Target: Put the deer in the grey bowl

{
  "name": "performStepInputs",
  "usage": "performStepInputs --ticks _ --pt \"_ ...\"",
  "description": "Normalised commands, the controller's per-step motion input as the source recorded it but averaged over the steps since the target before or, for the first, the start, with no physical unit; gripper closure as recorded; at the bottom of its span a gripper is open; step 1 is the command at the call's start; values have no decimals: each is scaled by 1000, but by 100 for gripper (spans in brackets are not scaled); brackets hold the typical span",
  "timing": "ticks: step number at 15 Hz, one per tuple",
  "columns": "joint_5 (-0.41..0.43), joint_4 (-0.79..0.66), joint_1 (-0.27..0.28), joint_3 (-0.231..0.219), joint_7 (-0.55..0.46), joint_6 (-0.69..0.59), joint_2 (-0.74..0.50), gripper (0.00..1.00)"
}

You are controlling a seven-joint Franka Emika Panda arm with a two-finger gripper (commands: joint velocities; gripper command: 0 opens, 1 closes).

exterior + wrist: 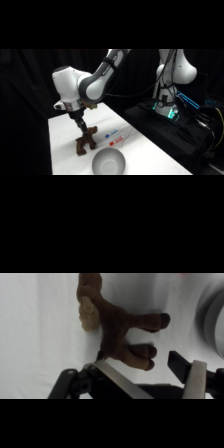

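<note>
The deer [85, 141], a dark brown plush toy with tan antlers, lies on the white table just behind and left of the grey bowl [108, 161]. My gripper [80, 128] comes down from above right onto the toy's top. In the wrist view the deer [116, 324] stretches up from between my fingers, its brown head at the top left and its legs pointing right. The gripper [142, 369] is open: the left finger [116, 380] lies against the toy's body, while the right finger [194, 376] stands clear of the legs. The grey bowl [212, 319] shows at the right edge.
A small blue thing [111, 133] and a small red thing [116, 142] lie on the table [65, 150] just right of the deer. Black equipment with a green light [167, 112] stands beside the table's right edge, by the arm's base.
</note>
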Motion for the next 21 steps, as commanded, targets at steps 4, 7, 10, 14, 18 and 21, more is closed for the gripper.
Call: performStepInputs --ticks 4,7,10,14,18,21 --pt "35 330 -134 76 -202 104 337 0" --pt "44 259 -137 101 -206 95 255 0" --pt "62 262 -142 109 -201 49 240 0" --pt "73 254 -119 103 -183 2 180 34" --pt "50 221 -74 63 -146 -45 84 68" --pt "-8 164 -31 12 -118 -132 -23 92"
